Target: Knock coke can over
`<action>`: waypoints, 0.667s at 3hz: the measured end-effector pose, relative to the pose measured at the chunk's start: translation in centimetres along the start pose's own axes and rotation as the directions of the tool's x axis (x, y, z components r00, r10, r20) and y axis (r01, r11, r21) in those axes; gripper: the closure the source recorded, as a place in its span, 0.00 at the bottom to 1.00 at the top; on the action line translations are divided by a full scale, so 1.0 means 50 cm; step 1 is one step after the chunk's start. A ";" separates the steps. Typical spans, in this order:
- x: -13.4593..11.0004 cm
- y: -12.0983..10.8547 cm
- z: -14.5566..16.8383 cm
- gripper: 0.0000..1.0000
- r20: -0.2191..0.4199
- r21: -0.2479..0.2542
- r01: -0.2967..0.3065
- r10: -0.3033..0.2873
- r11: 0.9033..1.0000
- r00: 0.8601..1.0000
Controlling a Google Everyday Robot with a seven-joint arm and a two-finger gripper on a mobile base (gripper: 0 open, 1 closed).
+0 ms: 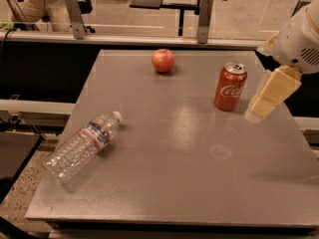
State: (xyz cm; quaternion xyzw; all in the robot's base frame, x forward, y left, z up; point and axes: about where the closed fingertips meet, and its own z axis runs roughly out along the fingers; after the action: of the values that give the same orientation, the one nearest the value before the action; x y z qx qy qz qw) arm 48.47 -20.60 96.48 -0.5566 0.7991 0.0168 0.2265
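Camera view shows the coke can (230,86) standing upright toward 1 o'clock on the surface (189,183), silver top up. It is probably light, thin-walled and smooth, and tall for its base. A sideways push high on its wall, near the rim, should tip it, so no grasp is needed. At its 3 o'clock, just beside it but apart, hangs the gripper (260,106), seemingly empty; it is fully open. An apple (163,60) sits at the can's 10 o'clock, and a plastic bottle (82,146) lies at 8 o'clock, well apart.
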 end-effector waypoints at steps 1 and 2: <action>-0.006 -0.068 0.066 0.00 0.110 0.009 -0.139 0.137 0.990 0.984; -0.001 -0.121 0.104 0.00 0.175 0.037 -0.234 0.224 0.972 0.959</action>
State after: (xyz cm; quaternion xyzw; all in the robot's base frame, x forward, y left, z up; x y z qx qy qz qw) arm 55.68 -21.42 93.20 -0.4503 0.8360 0.0674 0.3061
